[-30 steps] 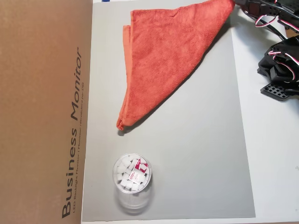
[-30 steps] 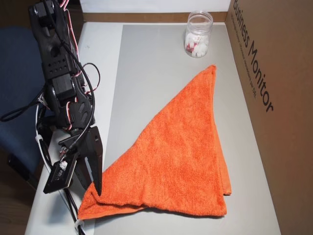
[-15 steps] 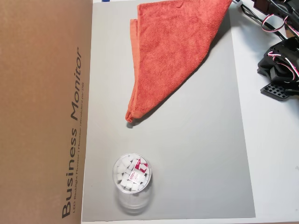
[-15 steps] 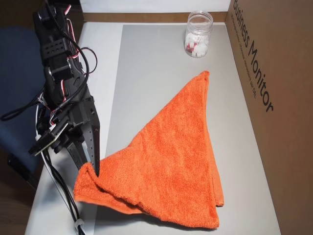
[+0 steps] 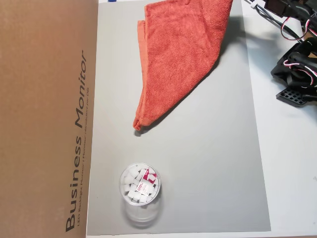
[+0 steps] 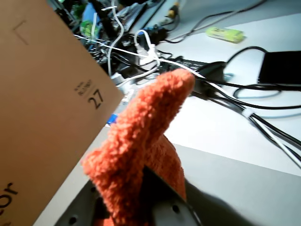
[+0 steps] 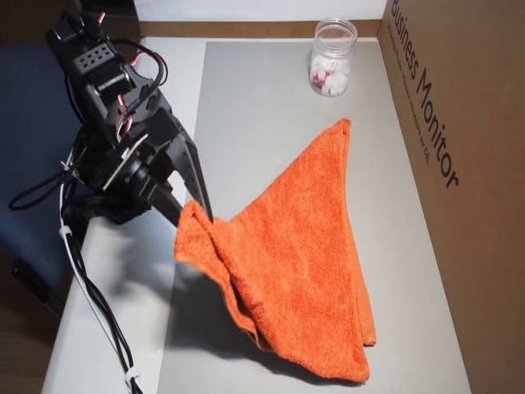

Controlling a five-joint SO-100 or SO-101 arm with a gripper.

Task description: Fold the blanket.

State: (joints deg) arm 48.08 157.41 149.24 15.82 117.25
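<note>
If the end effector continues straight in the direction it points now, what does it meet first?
The end effector, shut on a corner of the orange blanket, points past the end of the brown cardboard box, toward the cables beyond the mat. Apart from the blanket it carries, the path over the grey mat looks free until the cables, though depth is unclear.

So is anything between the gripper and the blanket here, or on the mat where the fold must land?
Nothing visible. The gripper already pinches a corner of the blanket. The grey mat beside it is bare; the plastic cup stands apart, near the mat's far end.

Black arm angled down from the left in an overhead view; pincer (image 7: 195, 212) clamped on cloth, raised off the surface
</note>
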